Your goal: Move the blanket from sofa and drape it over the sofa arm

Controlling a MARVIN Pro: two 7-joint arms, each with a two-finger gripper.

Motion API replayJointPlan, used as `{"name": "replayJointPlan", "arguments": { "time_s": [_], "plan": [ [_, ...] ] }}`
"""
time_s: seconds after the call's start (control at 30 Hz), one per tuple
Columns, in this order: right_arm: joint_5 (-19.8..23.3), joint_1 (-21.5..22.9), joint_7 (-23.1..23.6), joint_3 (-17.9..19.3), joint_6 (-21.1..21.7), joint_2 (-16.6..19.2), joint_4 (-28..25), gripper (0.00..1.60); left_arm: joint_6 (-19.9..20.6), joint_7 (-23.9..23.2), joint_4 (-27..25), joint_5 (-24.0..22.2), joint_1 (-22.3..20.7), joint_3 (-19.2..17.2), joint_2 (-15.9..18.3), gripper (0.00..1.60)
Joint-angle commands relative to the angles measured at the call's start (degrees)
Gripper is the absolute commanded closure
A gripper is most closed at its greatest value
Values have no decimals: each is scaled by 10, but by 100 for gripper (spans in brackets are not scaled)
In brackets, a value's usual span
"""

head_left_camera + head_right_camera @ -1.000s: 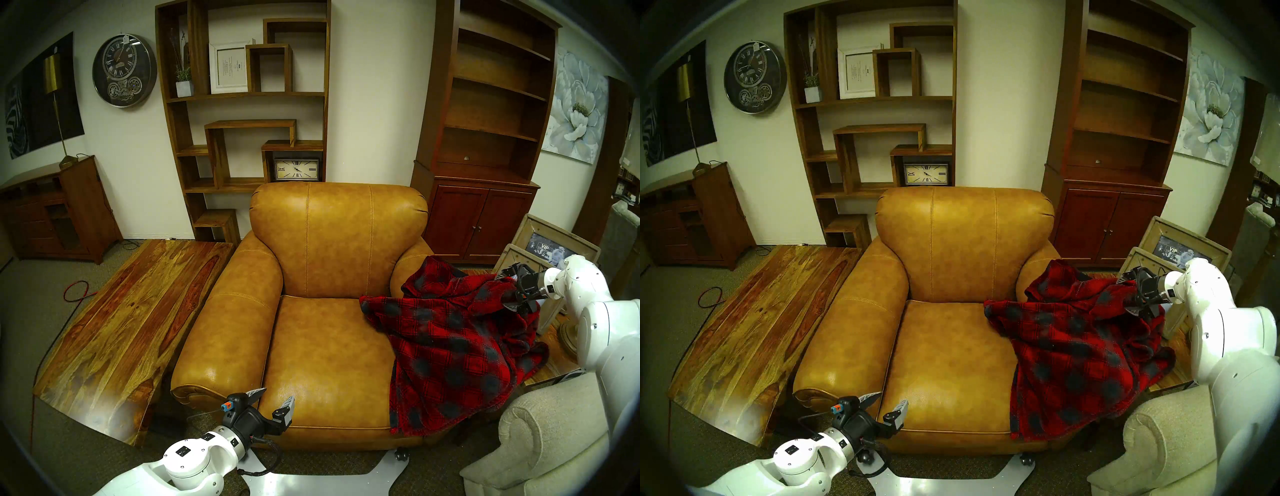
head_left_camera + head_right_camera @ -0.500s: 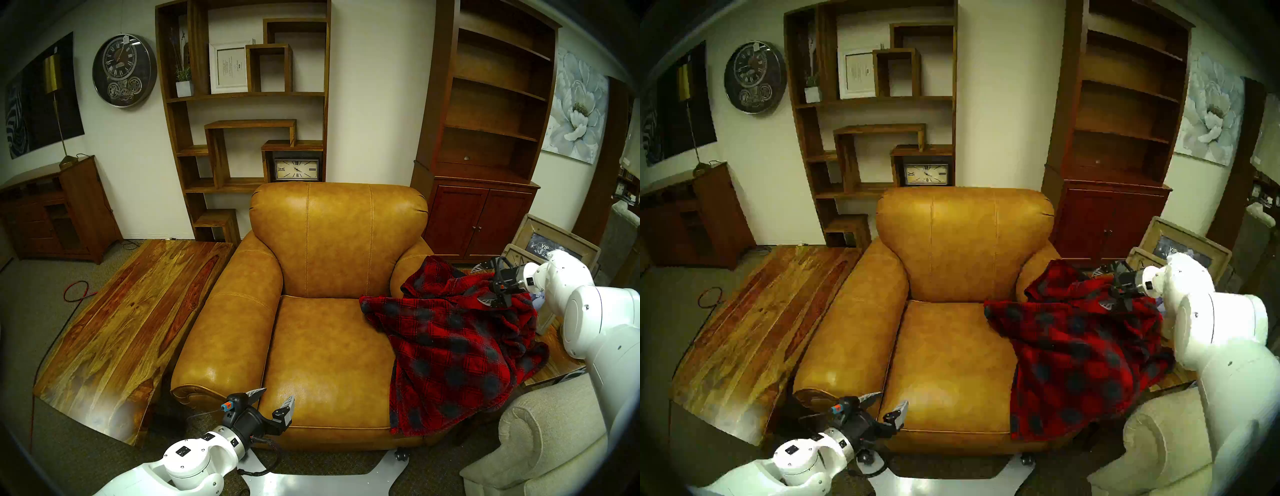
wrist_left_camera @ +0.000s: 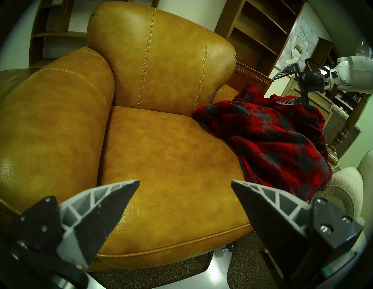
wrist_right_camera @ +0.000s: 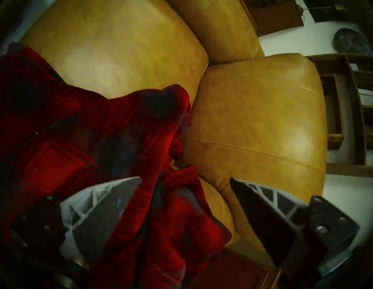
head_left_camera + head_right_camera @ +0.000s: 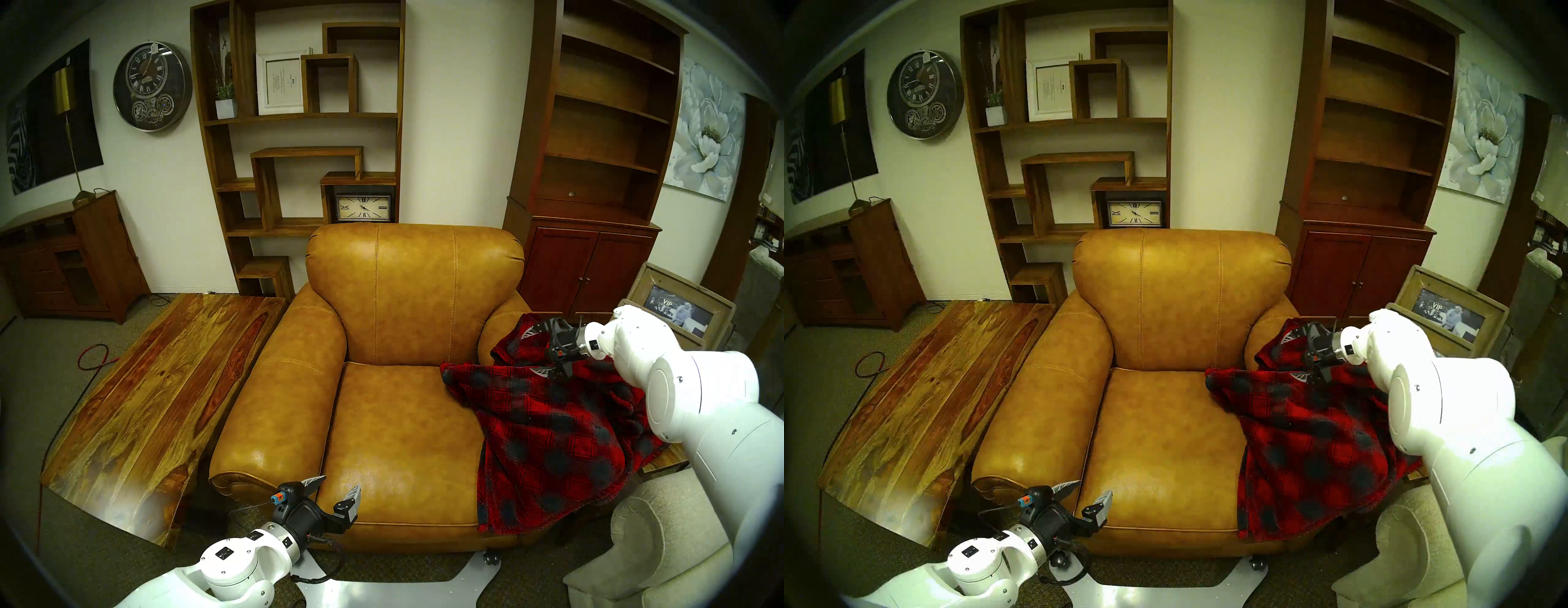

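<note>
The red and dark grey plaid blanket [image 5: 551, 429] [image 5: 1314, 446] [image 3: 278, 141] [image 4: 80, 151] lies bunched over the tan leather sofa's [image 5: 403, 424] [image 5: 1166, 446] [image 3: 161, 151] right sofa arm [image 5: 500, 325] [image 5: 1265, 335] and spills onto the seat's right edge and down the front. My right gripper [image 5: 532, 353] [image 5: 1293, 356] [image 3: 275, 90] [image 4: 185, 179] is open and empty, just above the blanket's rear folds near the backrest. My left gripper [image 5: 341, 484] [image 5: 1095, 487] [image 3: 185, 180] is open and empty at the seat's front left corner.
A long wooden table [image 5: 161, 403] stands left of the sofa. A beige fabric chair [image 5: 662, 543] is at the front right, under my right arm. Framed pictures [image 5: 679, 303] lean behind the sofa arm. A red-brown cabinet [image 5: 589, 271] and open shelves [image 5: 297, 170] line the back wall.
My right gripper has swung left, from the blanket's outer right side to above its rear folds by the backrest, staying open. The blanket and left arm have not moved.
</note>
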Motion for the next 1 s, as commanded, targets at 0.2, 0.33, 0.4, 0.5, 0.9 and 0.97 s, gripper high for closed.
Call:
{"name": "replayJointPlan", "arguments": {
  "time_s": [0.2,0.33,0.4,0.5,0.9,0.97],
  "plan": [
    [0,-13,26,0,122,-81,-10,0,-1,-1,-8,-1,0,0,0,0],
    [2,-17,32,1,164,-92,-11,0,-1,-1,-7,0,-1,0,0,0],
    [2,-20,34,1,179,-96,-11,0,-1,-1,-7,0,-1,0,-1,0],
    [3,-34,35,2,202,-101,-7,0,-1,-1,-7,0,-1,0,-1,0],
    [-2,-78,11,2,257,-102,-12,0,-1,-1,-5,0,-2,0,-1,0],
    [-4,-80,9,1,261,-96,-14,0,-1,-1,-5,0,-2,0,-2,0]
  ]
}}
